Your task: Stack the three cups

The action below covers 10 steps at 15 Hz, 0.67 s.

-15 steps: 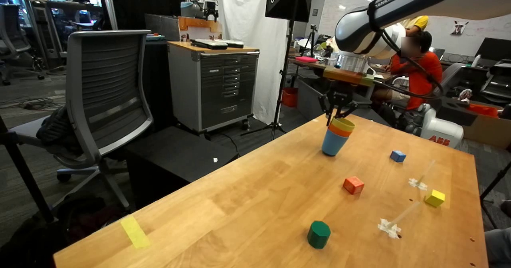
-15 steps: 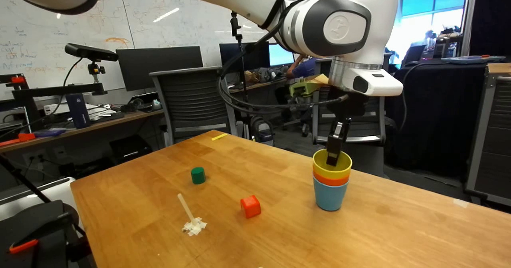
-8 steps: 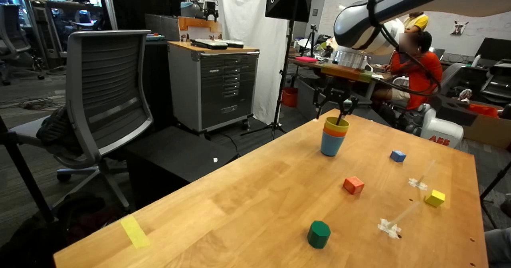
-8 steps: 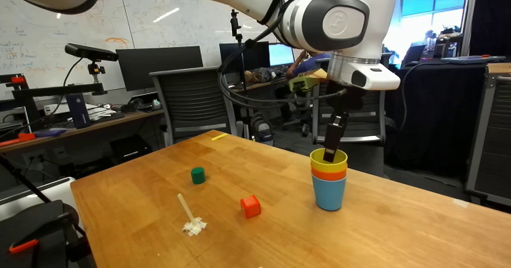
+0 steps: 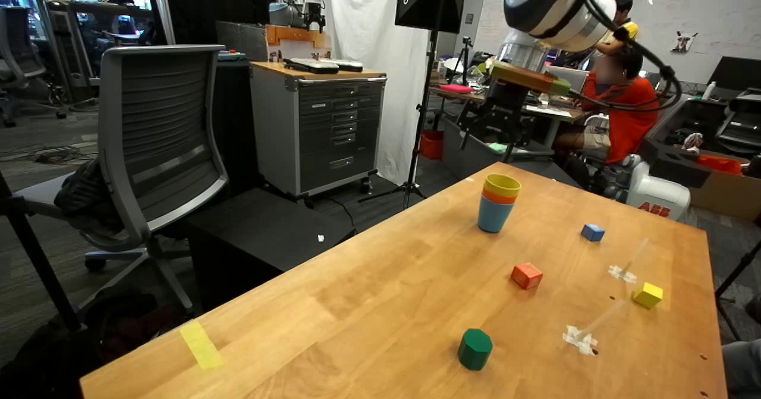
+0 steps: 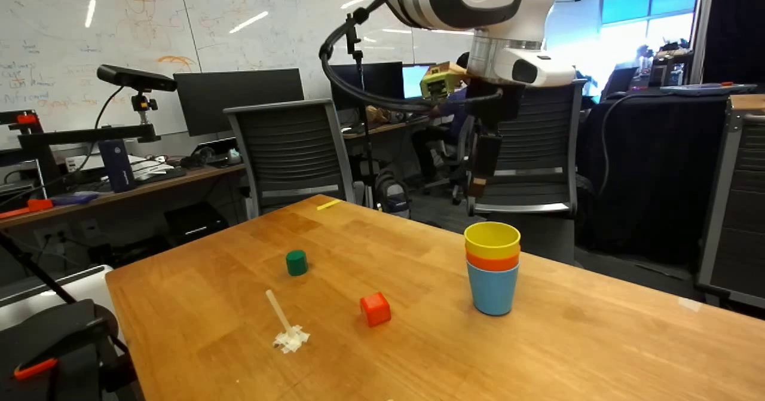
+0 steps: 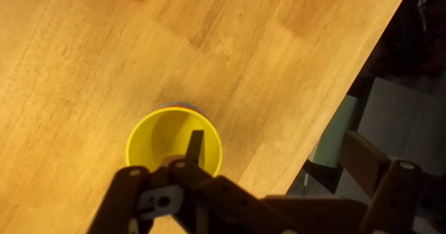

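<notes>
Hovering with black two-fingered gripper (image 5: 484,154) spread above upright, mouth-up nested yellow, orange-red, blue tapered plastic cups (image 6: 492,273), white “ABB”-lettered machine (image 5: 657,192) well apart.

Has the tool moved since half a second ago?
Yes. In an exterior view, the tool has moved up and slightly toward picture left: its tip, then inside the yellow cup, now shows above the table edge.

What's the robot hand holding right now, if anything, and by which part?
Nothing is held: the hand hangs open, higher than the stacked cups and touching none.
</notes>
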{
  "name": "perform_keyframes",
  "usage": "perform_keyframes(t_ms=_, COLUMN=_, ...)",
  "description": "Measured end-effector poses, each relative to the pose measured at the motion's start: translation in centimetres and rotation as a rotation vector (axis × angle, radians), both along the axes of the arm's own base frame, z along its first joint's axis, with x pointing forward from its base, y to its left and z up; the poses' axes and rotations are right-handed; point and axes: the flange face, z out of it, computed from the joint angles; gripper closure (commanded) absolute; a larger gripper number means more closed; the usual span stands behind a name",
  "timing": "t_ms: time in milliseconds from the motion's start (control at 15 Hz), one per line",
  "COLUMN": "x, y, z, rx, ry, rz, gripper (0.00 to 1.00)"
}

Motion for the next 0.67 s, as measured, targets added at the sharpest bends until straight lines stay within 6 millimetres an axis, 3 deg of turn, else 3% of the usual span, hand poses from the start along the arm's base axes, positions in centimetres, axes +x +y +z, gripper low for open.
perform_keyframes(t_ms=200, x=-2.2, y=1.9, z=2.8, rx=0.028, ry=-0.009, rz=0.159, gripper=0.0)
perform_keyframes(t_ms=333, x=-4.1, y=3.0, z=3.7, rx=0.043, ry=0.006, rz=0.264, gripper=0.0)
perform_keyframes(t_ms=667, x=-10.0, y=5.8, z=2.5, rx=0.074, ry=0.107, rz=0.516, gripper=0.0)
